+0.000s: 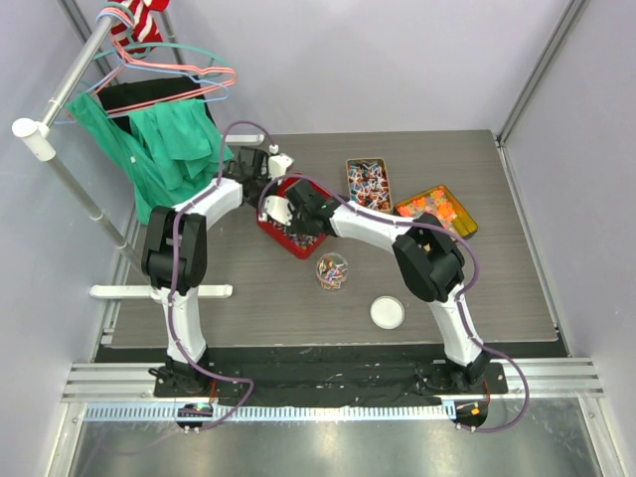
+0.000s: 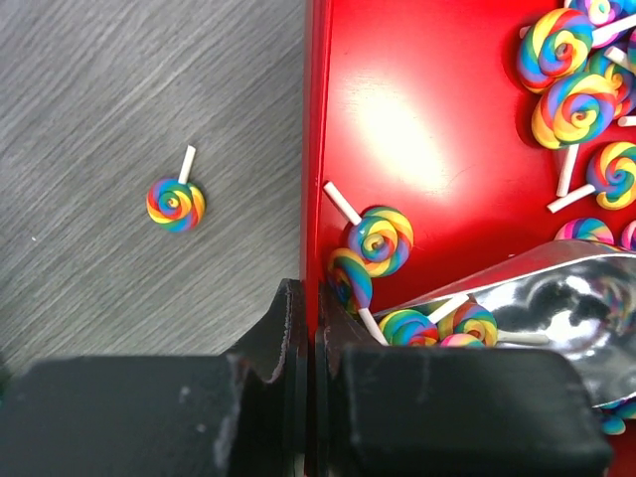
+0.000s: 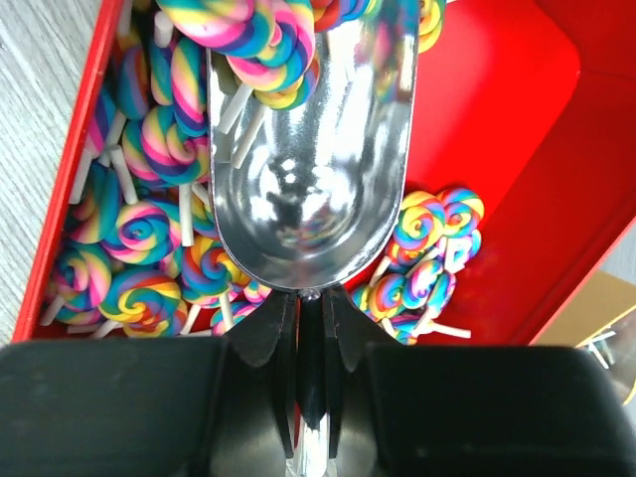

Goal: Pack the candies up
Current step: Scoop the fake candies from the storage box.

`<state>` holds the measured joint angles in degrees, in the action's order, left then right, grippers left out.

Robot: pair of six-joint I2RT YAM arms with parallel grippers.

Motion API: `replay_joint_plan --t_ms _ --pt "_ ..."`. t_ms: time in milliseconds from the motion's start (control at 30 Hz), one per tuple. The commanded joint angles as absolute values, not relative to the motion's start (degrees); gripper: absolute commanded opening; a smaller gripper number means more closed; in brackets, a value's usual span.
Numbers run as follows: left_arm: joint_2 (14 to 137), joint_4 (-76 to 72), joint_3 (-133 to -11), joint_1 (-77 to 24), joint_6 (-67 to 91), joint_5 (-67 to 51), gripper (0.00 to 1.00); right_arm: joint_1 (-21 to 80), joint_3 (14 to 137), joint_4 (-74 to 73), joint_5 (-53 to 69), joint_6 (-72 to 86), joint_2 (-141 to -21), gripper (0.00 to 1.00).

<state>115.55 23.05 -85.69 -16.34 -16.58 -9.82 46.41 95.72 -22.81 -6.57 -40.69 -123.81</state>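
Because my left pincer [image 2: 306, 318] is clenched on the rim of the glossy red rectangular tray [image 2: 417, 129], apparently to steady it, my right pincer [image 3: 306, 308], grasping the polished silver metal scoop [image 3: 318, 149] by its handle, can dig into the small rainbow-swirl lollipop candies [image 3: 149, 229] heaped inside.

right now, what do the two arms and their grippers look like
The left arm and right arm have white links, bulky black joint housings and a purple cable looping along each. The left gripper and right gripper are matte black and blocky, with flat fingers curved on the inner edge.
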Motion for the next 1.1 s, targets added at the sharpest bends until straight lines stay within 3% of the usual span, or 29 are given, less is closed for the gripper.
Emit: replay_joint_plan --t_ms 0,100,300,467,1067 --pt "110.39 19.25 -87.28 -18.99 -10.11 -18.81 0.0 48.86 96.7 -11.22 -7.47 -40.23 -123.76 0.01" --pt "110.21 18.81 -86.75 -18.98 -10.37 -17.32 0.0 50.71 86.94 -1.17 -14.14 -52.37 -121.91 0.01" --pt "110.74 18.11 -85.78 -18.46 -10.37 -15.03 0.0 46.59 97.98 -23.35 7.8 -40.9 -122.25 0.01" --pt "110.83 17.75 -84.99 -18.02 -9.93 -13.19 0.0 44.12 102.48 -25.22 16.16 -34.55 -123.05 0.01" --pt "111.0 15.38 -81.21 -16.26 -10.28 -10.28 0.0 34.72 102.57 -24.08 21.09 -29.79 -119.27 0.01"
